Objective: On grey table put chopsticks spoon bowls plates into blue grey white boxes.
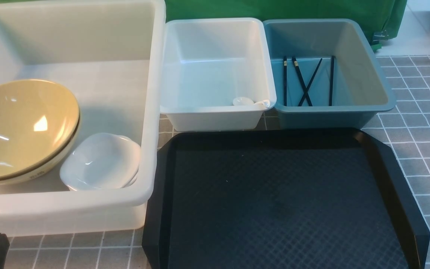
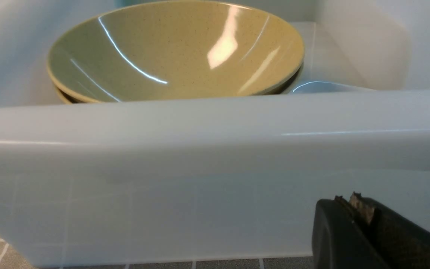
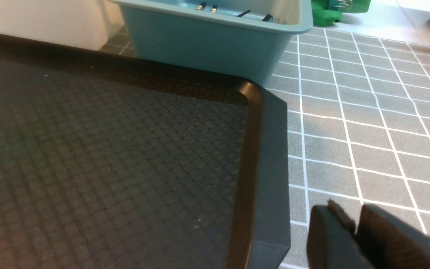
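Two stacked yellow bowls (image 1: 17, 127) and stacked white plates (image 1: 99, 160) lie in the large translucent box (image 1: 155, 93). The white spoon (image 1: 250, 101) lies in the white box (image 1: 215, 119), by its near wall. Several black chopsticks (image 1: 304, 80) lie in the blue box (image 1: 323, 117). My left gripper (image 2: 349, 201) is shut and empty, low outside the large box's near wall (image 2: 200, 127), with the bowls (image 2: 174, 52) beyond it. My right gripper (image 3: 349, 216) is part open and empty above the grey table (image 3: 368, 123), beside the black tray's right edge.
A black textured tray (image 1: 274, 194) lies in front of the white and blue boxes, with nothing on it; it also shows in the right wrist view (image 3: 106, 149). Grey table (image 1: 424, 123) shows to its right. Green cloth hangs behind the boxes.
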Motion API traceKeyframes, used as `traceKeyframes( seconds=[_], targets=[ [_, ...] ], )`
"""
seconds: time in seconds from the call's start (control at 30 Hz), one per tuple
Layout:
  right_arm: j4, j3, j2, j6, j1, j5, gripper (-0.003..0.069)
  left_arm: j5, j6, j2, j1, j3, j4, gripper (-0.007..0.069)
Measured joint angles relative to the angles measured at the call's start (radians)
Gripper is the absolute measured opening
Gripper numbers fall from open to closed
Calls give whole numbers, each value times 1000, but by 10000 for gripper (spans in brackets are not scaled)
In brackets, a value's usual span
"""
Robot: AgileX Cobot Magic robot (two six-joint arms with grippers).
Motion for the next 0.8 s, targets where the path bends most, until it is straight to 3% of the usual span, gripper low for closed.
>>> traceKeyframes(
  seconds=[0.8],
  targets=[
    [0,0,0,0,0,0,158,0,0,0,0,0,3,-8]
  ],
)
